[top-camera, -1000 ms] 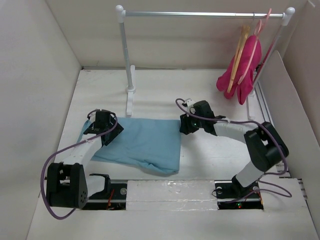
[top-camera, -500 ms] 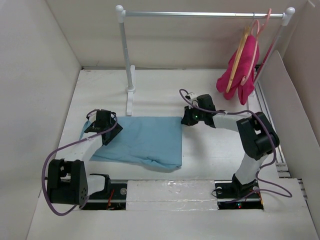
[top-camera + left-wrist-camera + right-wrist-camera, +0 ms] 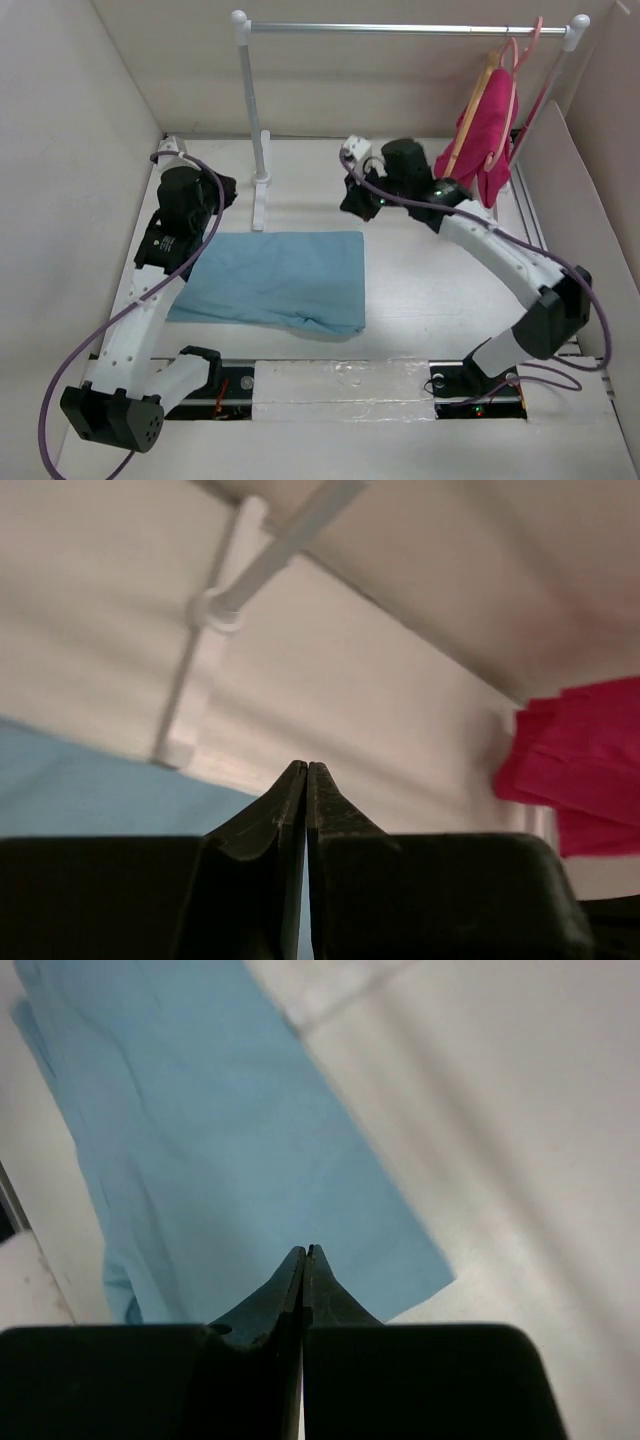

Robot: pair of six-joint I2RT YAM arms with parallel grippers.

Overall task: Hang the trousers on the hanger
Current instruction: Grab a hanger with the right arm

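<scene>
The light blue trousers [image 3: 270,280] lie folded flat in a rectangle on the table, in front of both grippers. They also show in the right wrist view [image 3: 210,1130] and at the lower left of the left wrist view [image 3: 80,785]. My left gripper [image 3: 226,190] hangs raised beyond their far left corner, shut with nothing in it [image 3: 306,766]. The right gripper [image 3: 351,197] is lifted above the far right corner, shut and empty too [image 3: 305,1250]. The tan wooden hanger [image 3: 476,105] hangs at the right end of the rail, against the magenta garment [image 3: 490,130].
A white clothes rack stands at the back: its rail [image 3: 400,29] runs across the top and its left post [image 3: 253,110] stands just behind the trousers. A pink hanger [image 3: 520,50] carries the magenta garment. Cardboard walls close in the left, back and right sides.
Both grippers let go of the trousers' far corners, closed, and rose up and back. The trousers now lie flatter and squarer.
</scene>
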